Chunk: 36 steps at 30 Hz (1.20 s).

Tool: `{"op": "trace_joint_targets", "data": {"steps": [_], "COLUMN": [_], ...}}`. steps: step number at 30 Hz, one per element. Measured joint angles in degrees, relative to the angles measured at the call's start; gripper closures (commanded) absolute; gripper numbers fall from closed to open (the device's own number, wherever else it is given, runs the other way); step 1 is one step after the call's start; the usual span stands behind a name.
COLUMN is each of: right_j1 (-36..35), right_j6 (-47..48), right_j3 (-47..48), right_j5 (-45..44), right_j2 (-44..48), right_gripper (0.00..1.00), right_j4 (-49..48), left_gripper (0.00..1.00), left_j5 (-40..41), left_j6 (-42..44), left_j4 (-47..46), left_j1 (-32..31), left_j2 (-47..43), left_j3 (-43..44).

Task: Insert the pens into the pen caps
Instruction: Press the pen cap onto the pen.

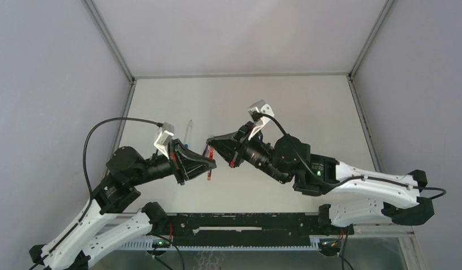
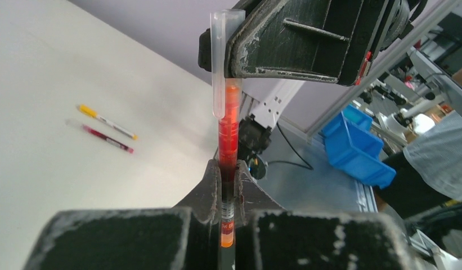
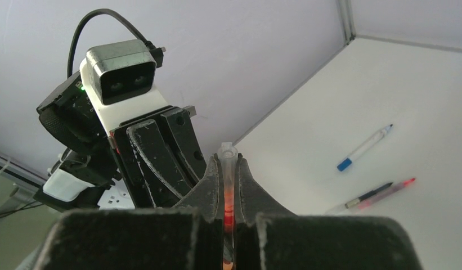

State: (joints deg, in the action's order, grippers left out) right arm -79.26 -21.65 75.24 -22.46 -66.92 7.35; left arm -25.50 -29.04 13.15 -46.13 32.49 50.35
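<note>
My left gripper (image 2: 228,169) is shut on a red pen (image 2: 228,140) and holds it about level above the table. My right gripper (image 3: 227,160) is shut on a clear pen cap (image 3: 226,153). The pen's red front end sits inside the cap (image 2: 219,67). In the top view the two grippers, left (image 1: 209,164) and right (image 1: 211,142), meet tip to tip over the table's left middle, with the red pen (image 1: 209,169) between them. Other pens lie on the table: a blue-ended one (image 3: 363,148), a black one (image 3: 370,194) beside a pink one (image 3: 393,187), and a yellow one (image 2: 107,122) beside a dark red one (image 2: 104,138).
The blue-ended pen (image 1: 189,132) lies just beyond the left gripper in the top view. White walls stand at the table's left, back and right edges. Blue bins (image 2: 355,146) sit off the table behind the arms.
</note>
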Motion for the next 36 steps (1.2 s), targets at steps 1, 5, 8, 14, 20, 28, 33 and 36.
{"op": "trace_joint_targets", "data": {"steps": [1, 5, 8, 14, 20, 28, 33, 36], "right_j1": [-0.70, -2.93, -3.78, -1.64, 4.04, 5.42, 5.42, 5.35], "right_j6": [-0.76, -3.21, -3.82, -4.15, -3.58, -1.03, -0.55, -0.72], "right_j3": [-1.31, -4.98, -5.38, -6.34, -6.27, -6.29, -6.29, -6.29], "right_j5": [-1.07, -4.63, -6.27, -3.30, 3.43, 11.21, 12.68, 12.59], "right_j2": [0.48, 1.90, 2.23, 4.50, 4.48, 7.26, 9.68, 9.60], "right_gripper": [1.00, 1.00, 1.00, 0.99, 0.77, 0.53, 0.53, 0.53], "right_j4": [-0.83, -2.69, -2.64, -3.76, -4.31, -3.82, -4.52, -4.81], "left_gripper": [1.00, 1.00, 1.00, 1.00, 1.00, 1.00, 1.00, 1.00], "left_j5": [-0.50, -2.45, -3.39, -4.17, -0.74, 2.89, 3.89, 4.37], "left_j6": [0.00, -0.13, -0.24, -0.28, 0.83, 1.05, 0.94, 0.39], "left_j4": [0.92, 3.39, 4.02, 2.43, 1.11, -2.19, -3.69, -4.33], "left_j1": [0.00, 0.00, 0.00, 0.04, 0.68, 1.29, 1.31, 1.31], "left_j2": [-0.20, -0.28, -0.31, 0.76, 1.62, 1.57, 1.60, 1.57], "left_j3": [0.02, 0.00, 0.02, 0.02, 0.00, -0.02, -2.16, -3.69]}}
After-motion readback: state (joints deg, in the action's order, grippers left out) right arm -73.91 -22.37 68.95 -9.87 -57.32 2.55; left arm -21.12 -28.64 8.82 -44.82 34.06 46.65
